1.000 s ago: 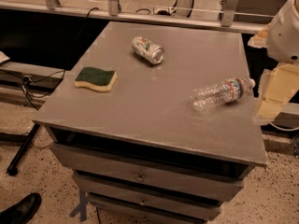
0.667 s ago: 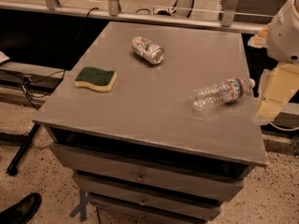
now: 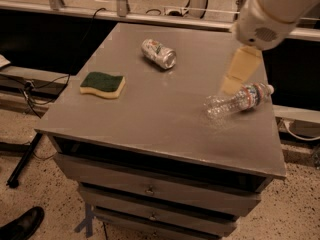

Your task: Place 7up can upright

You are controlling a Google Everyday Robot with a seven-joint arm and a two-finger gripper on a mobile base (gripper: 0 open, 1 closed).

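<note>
The 7up can (image 3: pixel 159 54) lies on its side at the back middle of the grey table top (image 3: pixel 150 114). It is silver with green and red marks, and one shiny end faces front-right. My gripper (image 3: pixel 231 83) hangs from the white arm (image 3: pixel 272 14) at the upper right. It is over the right part of the table, well to the right of the can and near a plastic bottle. It holds nothing that I can see.
A clear crinkled plastic bottle (image 3: pixel 239 101) with a red-and-white label lies on its side near the table's right edge. A green and yellow sponge (image 3: pixel 102 84) lies at the left. Drawers (image 3: pixel 150 189) are below the top. A shoe (image 3: pixel 22 226) is on the floor at the lower left.
My arm and gripper have moved left, from beyond the table's right edge to over the table beside the bottle. The can, bottle and sponge have not moved.
</note>
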